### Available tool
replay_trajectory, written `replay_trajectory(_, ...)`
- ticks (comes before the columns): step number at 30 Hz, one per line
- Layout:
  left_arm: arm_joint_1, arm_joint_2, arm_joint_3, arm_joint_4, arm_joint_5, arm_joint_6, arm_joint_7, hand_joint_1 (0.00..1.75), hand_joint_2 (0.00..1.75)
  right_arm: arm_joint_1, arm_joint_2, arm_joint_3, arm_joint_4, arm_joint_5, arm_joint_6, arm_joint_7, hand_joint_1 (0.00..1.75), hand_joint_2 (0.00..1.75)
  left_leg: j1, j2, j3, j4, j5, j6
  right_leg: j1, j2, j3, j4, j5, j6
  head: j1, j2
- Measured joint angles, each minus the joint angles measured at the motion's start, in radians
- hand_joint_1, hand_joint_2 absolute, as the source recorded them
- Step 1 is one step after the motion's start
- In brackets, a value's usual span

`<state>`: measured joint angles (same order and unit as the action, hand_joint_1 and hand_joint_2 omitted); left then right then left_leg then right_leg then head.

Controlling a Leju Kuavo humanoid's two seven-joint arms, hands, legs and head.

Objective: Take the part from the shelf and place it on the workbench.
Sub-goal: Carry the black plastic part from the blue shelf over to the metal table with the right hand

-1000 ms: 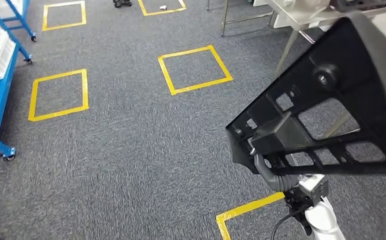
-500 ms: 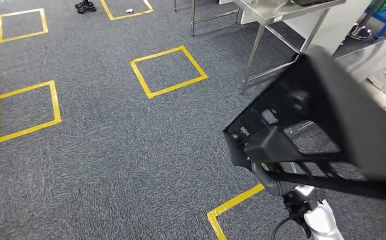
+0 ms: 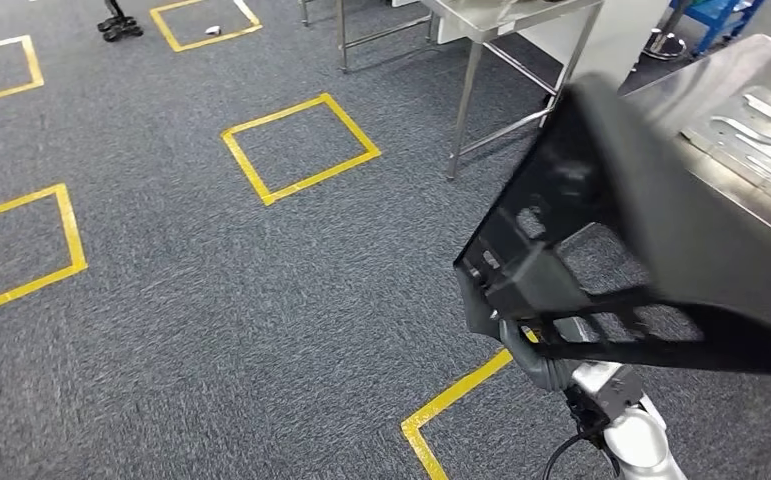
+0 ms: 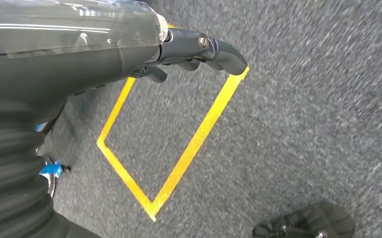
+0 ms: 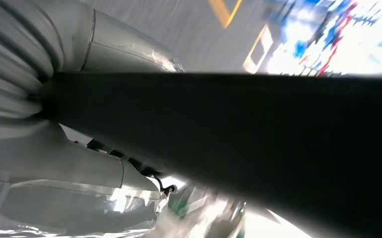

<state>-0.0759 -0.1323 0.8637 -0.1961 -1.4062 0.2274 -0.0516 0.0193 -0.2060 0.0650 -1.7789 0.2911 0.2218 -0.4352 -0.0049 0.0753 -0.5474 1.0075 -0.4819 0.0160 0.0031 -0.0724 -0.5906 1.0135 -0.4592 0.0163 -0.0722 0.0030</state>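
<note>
The right hand (image 3: 521, 300) is clamped on the black part (image 3: 651, 230), whose long axis points up and right toward the workbench (image 3: 681, 85), while the left hand (image 4: 198, 49) hangs curled, holding nothing.

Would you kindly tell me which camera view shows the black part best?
The head view: the black part shows its cut-outs and frame shape, held by the right hand. The right wrist view gives just a dark featureless band; the left wrist view looks at floor.
</note>
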Motion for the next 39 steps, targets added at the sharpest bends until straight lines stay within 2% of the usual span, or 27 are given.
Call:
replay_trajectory(2,-0.001,0.0,0.0,0.0,0.002,0.0,0.0,0.0,1.75,0.001,0.0,0.0,0.001,0.006,-0.024,-0.008,1.75,1.75,0.0,0.011,0.002,-0.002,-0.002,-0.005,0.0,0.014,-0.004,0.001,0.001,-0.007,0.0,0.0)
replay_trajectory(3,-0.002,0.0,0.0,0.0,0.001,0.001,-0.001,0.0,1.75,-0.003,0.001,0.0,0.001,-0.017,-0.03,-0.022,1.75,1.75,0.002,-0.002,-0.01,0.029,-0.023,-0.012,-0.002,0.03,-0.003,-0.001,0.002,-0.017,0.0,0.0)
replay_trajectory(5,-0.002,0.001,0.0,0.0,-0.001,0.002,-0.001,0.0,1.75,-0.009,0.004,0.0,0.001,-0.083,-0.004,-0.046,1.75,1.75,0.006,-0.04,-0.085,0.184,-0.083,-0.026,-0.005,0.079,0.001,-0.005,0.005,-0.034,0.0,0.0)
replay_trajectory(6,-0.001,0.001,0.0,0.0,-0.002,0.003,0.0,0.0,1.75,-0.012,0.006,0.001,0.0,-0.095,0.009,-0.044,1.75,1.75,0.008,-0.063,-0.117,0.242,-0.097,-0.03,-0.007,0.104,0.005,-0.007,0.005,-0.041,-0.001,0.0)
replay_trajectory(7,0.0,0.001,0.0,0.0,-0.001,0.003,0.0,0.0,1.75,-0.012,0.007,0.001,0.001,-0.077,0.011,-0.031,1.75,1.75,0.008,-0.069,-0.125,0.245,-0.079,-0.029,-0.006,0.124,0.007,-0.005,0.003,-0.04,-0.001,0.0)
replay_trajectory(8,0.001,0.001,0.0,0.0,0.0,0.002,0.0,0.0,1.75,-0.011,0.007,0.001,0.001,-0.042,-0.006,-0.019,1.75,1.75,0.008,-0.081,-0.097,0.176,-0.037,-0.027,-0.007,0.135,0.009,-0.003,0.001,-0.038,-0.001,0.0)
replay_trajectory(10,0.0,0.001,0.0,0.0,-0.002,0.001,0.0,0.0,1.75,-0.009,0.008,0.002,0.003,-0.01,-0.039,-0.03,1.75,1.75,0.011,-0.115,-0.047,0.056,0.011,-0.02,-0.006,0.156,0.007,0.005,-0.004,-0.03,-0.001,0.0)
replay_trajectory(11,0.0,0.001,0.0,0.0,-0.003,0.0,0.0,0.0,1.75,-0.008,0.009,0.002,0.002,-0.019,-0.043,-0.048,1.75,1.75,0.011,-0.127,-0.035,0.028,0.016,-0.016,-0.007,0.165,0.003,0.007,-0.005,-0.025,0.0,0.0)
replay_trajectory(13,-0.001,0.001,0.0,0.0,-0.006,-0.001,0.002,0.0,1.75,-0.005,0.011,0.003,-0.001,-0.056,-0.023,-0.073,1.75,1.75,0.008,-0.121,-0.03,0.019,0.013,-0.007,-0.009,0.181,-0.001,0.007,-0.004,-0.013,0.0,0.0)
replay_trajectory(14,-0.002,0.001,0.001,0.0,-0.006,-0.002,0.003,0.0,1.75,-0.003,0.011,0.003,-0.004,-0.063,-0.012,-0.071,1.75,1.75,0.009,-0.111,-0.028,0.014,0.015,-0.001,-0.01,0.178,-0.002,0.008,-0.005,-0.008,0.0,0.0)
replay_trajectory(16,-0.002,0.001,0.001,0.0,-0.007,-0.003,0.003,0.0,1.75,-0.002,0.011,0.004,-0.007,-0.053,-0.002,-0.053,1.75,1.75,0.012,-0.093,-0.022,0.003,0.02,0.012,-0.01,0.141,-0.018,0.045,-0.03,0.003,0.0,0.0)
replay_trajectory(18,0.0,0.001,0.001,0.0,-0.007,-0.003,0.003,0.0,1.75,-0.001,0.011,0.006,-0.008,-0.041,-0.002,-0.043,1.75,1.75,0.013,-0.075,-0.019,-0.002,0.021,0.018,-0.011,0.095,-0.071,0.154,-0.088,0.013,0.0,0.0)
replay_trajectory(19,0.001,0.001,0.001,0.0,-0.007,-0.003,0.003,0.0,1.75,-0.001,0.011,0.006,-0.008,-0.032,-0.004,-0.039,1.75,1.75,0.012,-0.065,-0.019,-0.002,0.02,0.019,-0.013,0.086,-0.103,0.217,-0.113,0.017,0.0,0.0)
replay_trajectory(20,0.002,0.001,0.001,0.0,-0.007,-0.004,0.003,0.0,1.75,0.0,0.011,0.007,-0.006,-0.024,-0.006,-0.036,1.75,1.75,0.012,-0.055,-0.018,-0.002,0.018,0.019,-0.016,0.082,-0.127,0.262,-0.124,0.02,0.0,0.0)
replay_trajectory(21,0.002,0.001,0.001,0.0,-0.007,-0.004,0.004,0.0,1.75,0.002,0.011,0.008,-0.004,-0.02,-0.005,-0.033,1.75,1.75,0.012,-0.045,-0.017,-0.002,0.016,0.018,-0.019,0.078,-0.133,0.271,-0.116,0.022,0.0,0.0)
replay_trajectory(22,0.002,0.001,0.001,0.0,-0.008,-0.004,0.004,0.0,1.75,0.002,0.011,0.009,-0.001,-0.023,-0.002,-0.032,1.75,1.75,0.012,-0.036,-0.015,-0.002,0.014,0.017,-0.02,0.073,-0.119,0.242,-0.09,0.023,0.0,0.0)
replay_trajectory(23,0.001,0.001,0.001,0.0,-0.008,-0.005,0.004,0.0,1.75,0.002,0.011,0.009,0.001,-0.035,0.004,-0.035,1.75,1.75,0.012,-0.028,-0.012,-0.002,0.012,0.015,-0.02,0.062,-0.089,0.181,-0.054,0.023,0.0,0.0)
replay_trajectory(25,0.002,0.001,0.001,0.0,-0.011,-0.006,0.005,0.0,1.75,-0.001,0.012,0.009,0.003,-0.068,0.016,-0.043,1.75,1.75,0.009,-0.012,-0.005,-0.001,0.006,0.008,-0.013,0.023,-0.023,0.051,-0.006,0.013,0.0,0.0)
replay_trajectory(27,0.001,0.001,0.001,0.0,-0.013,-0.006,0.006,0.0,1.75,-0.006,0.012,0.009,0.004,-0.087,0.026,-0.049,1.75,1.75,0.004,0.004,-0.001,0.0,0.0,-0.003,-0.004,0.009,-0.001,0.0,0.002,0.001,0.0,0.0)
replay_trajectory(29,-0.001,0.001,0.001,0.0,-0.014,-0.006,0.007,0.0,1.75,-0.006,0.013,0.009,0.005,-0.099,0.031,-0.052,1.75,1.75,0.004,0.019,0.004,0.0,-0.006,-0.015,-0.004,0.032,-0.002,-0.003,0.004,-0.012,0.0,0.0)
replay_trajectory(31,-0.003,0.001,0.001,0.0,-0.015,-0.005,0.007,0.0,1.75,-0.005,0.016,0.009,0.006,-0.113,0.027,-0.057,1.75,1.75,0.006,-0.004,-0.005,0.032,-0.031,-0.025,-0.01,0.051,0.002,-0.01,0.008,-0.024,0.0,0.0)
replay_trajectory(33,-0.001,0.001,0.0,0.0,-0.016,-0.005,0.007,0.0,1.75,-0.005,0.018,0.008,0.006,-0.129,0.035,-0.056,1.75,1.75,0.009,-0.047,-0.055,0.143,-0.089,-0.031,-0.013,0.069,0.005,-0.013,0.008,-0.034,0.0,0.0)
replay_trajectory(35,0.002,0.002,0.001,0.0,-0.017,-0.005,0.007,0.0,1.75,-0.003,0.019,0.008,0.01,-0.16,0.065,-0.052,1.75,1.75,0.009,-0.063,-0.117,0.265,-0.132,-0.034,-0.011,0.091,0.007,-0.012,0.007,-0.038,0.0,0.0)
replay_trajectory(36,0.003,0.002,0.001,0.0,-0.017,-0.005,0.008,0.0,1.75,-0.001,0.019,0.008,0.013,-0.179,0.08,-0.053,1.75,1.75,0.009,-0.065,-0.131,0.285,-0.127,-0.034,-0.011,0.104,0.008,-0.011,0.006,-0.038,0.0,0.0)
replay_trajectory(37,0.004,0.002,0.001,0.0,-0.018,-0.005,0.008,0.0,1.75,0.002,0.019,0.008,0.016,-0.194,0.089,-0.054,1.75,1.75,0.009,-0.067,-0.125,0.264,-0.102,-0.033,-0.01,0.117,0.009,-0.01,0.005,-0.037,0.0,0.0)
replay_trajectory(38,0.004,0.002,0.001,0.0,-0.018,-0.005,0.009,0.0,1.75,0.003,0.019,0.007,0.018,-0.202,0.092,-0.056,1.75,1.75,0.01,-0.072,-0.103,0.208,-0.063,-0.031,-0.01,0.13,0.011,-0.008,0.004,-0.035,0.0,0.0)
replay_trajectory(39,0.004,0.002,0.001,0.0,-0.018,-0.005,0.009,0.0,1.75,0.004,0.019,0.007,0.019,-0.203,0.091,-0.056,1.75,1.75,0.011,-0.089,-0.075,0.139,-0.027,-0.028,-0.011,0.141,0.012,-0.006,0.002,-0.033,0.0,0.0)
